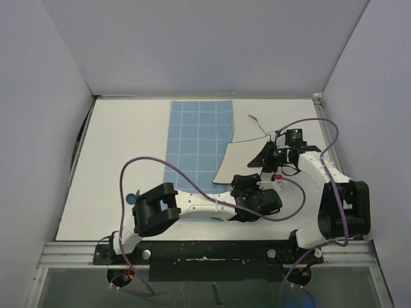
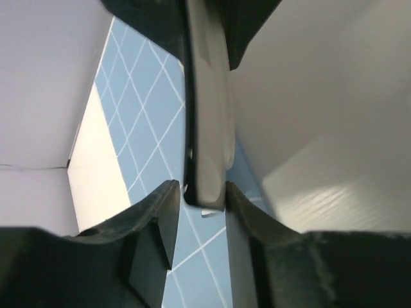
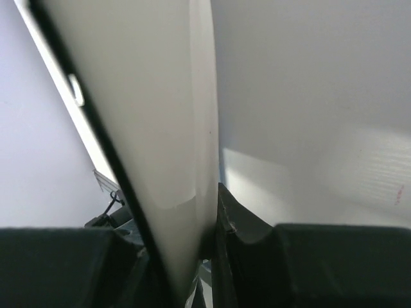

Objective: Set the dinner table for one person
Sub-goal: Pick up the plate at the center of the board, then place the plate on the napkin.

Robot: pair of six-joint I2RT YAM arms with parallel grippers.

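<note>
A pale square plate (image 1: 239,157) with a dark rim hangs tilted over the right edge of the blue gridded mat (image 1: 196,135), which lies on the white dinner table (image 1: 122,147). My right gripper (image 1: 268,157) grips the plate's right edge. In the right wrist view the plate (image 3: 148,115) is pinched between the right gripper's (image 3: 192,224) fingers. My left gripper (image 1: 247,186) sits at the plate's near edge. In the left wrist view the rim (image 2: 209,128) stands between the left gripper's (image 2: 200,192) jaws, with a thin gap at the left finger (image 2: 160,205).
A thin silver utensil (image 1: 258,123) lies on the table behind the plate, to the right of the mat. A small blue object (image 1: 131,197) peeks out beside the left arm. Grey walls close in the table on three sides.
</note>
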